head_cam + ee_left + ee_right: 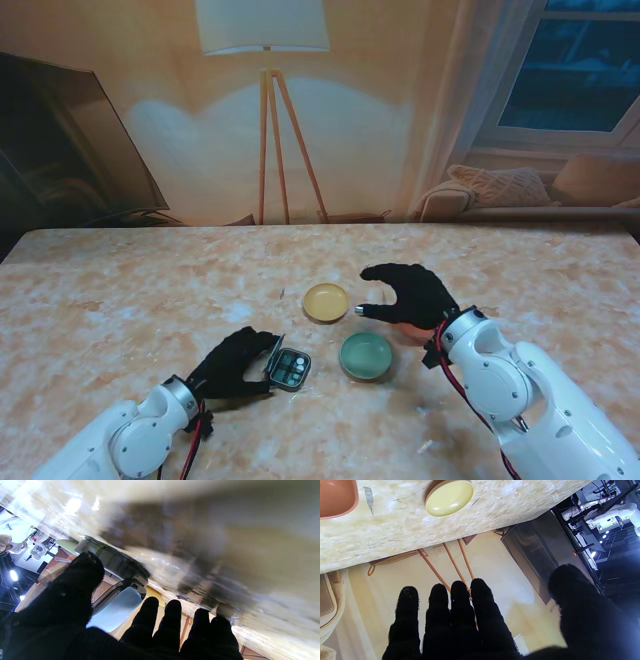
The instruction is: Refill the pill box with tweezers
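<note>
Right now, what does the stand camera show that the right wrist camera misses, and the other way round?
Of the two, only the stand view shows the open pill box at the left hand, the green dish and the right hand's back. Only the right wrist view shows all of the right hand's fingers spread, holding nothing. Both show the yellow dish and an orange dish on the marble table. Tweezers show in neither.

orange dish [335,498] cut off, tabletop [225,542] sharp
</note>
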`<state>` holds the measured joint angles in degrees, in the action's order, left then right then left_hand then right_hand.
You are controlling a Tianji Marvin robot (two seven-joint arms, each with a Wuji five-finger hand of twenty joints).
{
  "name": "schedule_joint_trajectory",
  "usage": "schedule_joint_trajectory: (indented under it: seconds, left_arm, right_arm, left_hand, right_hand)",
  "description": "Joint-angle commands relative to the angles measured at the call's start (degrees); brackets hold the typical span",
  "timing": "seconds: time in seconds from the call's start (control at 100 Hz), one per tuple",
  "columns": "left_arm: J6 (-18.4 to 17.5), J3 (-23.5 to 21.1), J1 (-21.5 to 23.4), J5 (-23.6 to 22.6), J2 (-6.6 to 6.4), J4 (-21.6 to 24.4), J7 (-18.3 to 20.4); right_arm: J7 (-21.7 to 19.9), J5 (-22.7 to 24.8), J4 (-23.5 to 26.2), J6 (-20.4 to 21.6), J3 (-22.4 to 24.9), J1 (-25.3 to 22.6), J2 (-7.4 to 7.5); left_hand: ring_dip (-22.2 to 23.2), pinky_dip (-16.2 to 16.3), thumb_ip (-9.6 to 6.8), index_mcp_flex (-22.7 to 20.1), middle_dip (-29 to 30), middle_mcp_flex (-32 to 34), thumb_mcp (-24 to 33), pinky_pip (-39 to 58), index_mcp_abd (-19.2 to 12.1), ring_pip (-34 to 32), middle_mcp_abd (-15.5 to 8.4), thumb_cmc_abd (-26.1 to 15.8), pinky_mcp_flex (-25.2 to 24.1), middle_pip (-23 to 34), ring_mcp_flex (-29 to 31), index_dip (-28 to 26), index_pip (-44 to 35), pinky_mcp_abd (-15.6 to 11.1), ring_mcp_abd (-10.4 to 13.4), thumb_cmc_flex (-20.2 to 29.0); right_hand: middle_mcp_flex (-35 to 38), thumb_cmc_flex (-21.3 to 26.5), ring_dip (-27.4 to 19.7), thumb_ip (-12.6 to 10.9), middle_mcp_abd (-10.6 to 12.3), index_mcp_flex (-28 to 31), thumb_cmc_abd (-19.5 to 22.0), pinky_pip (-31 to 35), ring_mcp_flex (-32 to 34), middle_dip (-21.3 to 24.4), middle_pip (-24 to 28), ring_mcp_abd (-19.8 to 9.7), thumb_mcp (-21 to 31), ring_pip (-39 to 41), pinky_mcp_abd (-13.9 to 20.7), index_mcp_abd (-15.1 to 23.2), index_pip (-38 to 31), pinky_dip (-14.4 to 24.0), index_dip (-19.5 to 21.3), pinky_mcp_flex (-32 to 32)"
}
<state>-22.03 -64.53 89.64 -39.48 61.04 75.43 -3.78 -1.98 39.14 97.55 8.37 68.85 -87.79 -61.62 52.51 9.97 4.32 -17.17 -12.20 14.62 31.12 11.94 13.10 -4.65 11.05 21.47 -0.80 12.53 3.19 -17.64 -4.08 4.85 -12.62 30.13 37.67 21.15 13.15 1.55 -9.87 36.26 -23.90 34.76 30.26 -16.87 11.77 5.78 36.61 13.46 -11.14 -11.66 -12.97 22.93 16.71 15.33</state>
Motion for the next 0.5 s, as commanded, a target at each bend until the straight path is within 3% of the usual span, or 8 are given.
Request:
schedule_joint_trajectory:
  seconds: [0.0,0.17,0.49]
  left_arm:
    - [0.2,1.1,1.2,-0.4,0.22,-1.7,1.9]
    - [0.4,1.7,0.8,-0.8,0.19,-2.1,1.7]
    - [0.9,1.8,0.9,-1.0,-0.02,-1.6,2.6]
  right_arm:
    - [-0.6,-0.3,0.6,0.1,-0.8,-0.1,-0.68]
    - [1.0,-2.4,0.2,-0.6,-3.1,0.6,-1.26]
    - [3.4,-4.1,-1.3,-0.9,-8.0,3.0,-2.06]
  left_hand:
    - [1.0,3.7,1.0,-1.1,-0.4,0.8,1.5,12.2,-0.9,-3.7,-1.3,1.4,6.5,0.2,4.6,-1.0,-0.4,-2.8,-0.3,0.2]
    - [1.0,3.9,0.89,-1.5,-0.7,1.3,1.9,12.7,-1.2,-3.8,-1.5,1.5,6.8,0.6,5.1,-1.8,-0.7,-2.9,0.0,2.0]
    - [1.2,4.4,0.68,-2.8,-1.4,2.7,2.3,13.8,-2.0,-4.1,-2.4,1.6,7.9,1.7,6.6,-3.1,-1.7,-3.4,0.5,4.9]
  right_hand:
    - [2.0,1.4,2.0,1.3,-1.0,1.7,2.4,2.4,1.4,-1.5,1.3,0.3,-0.4,1.3,1.1,0.8,-1.1,1.9,1.0,0.5]
    - [7.5,5.2,4.8,0.4,-1.3,7.5,6.0,8.3,5.7,-4.0,4.4,1.7,-4.8,5.7,1.8,2.6,-5.2,3.8,3.5,2.3]
    - [10.9,6.9,9.2,-0.2,-2.0,12.4,7.3,16.5,7.2,-7.6,9.9,3.5,-5.6,14.9,3.3,4.5,-9.9,4.6,7.1,3.7]
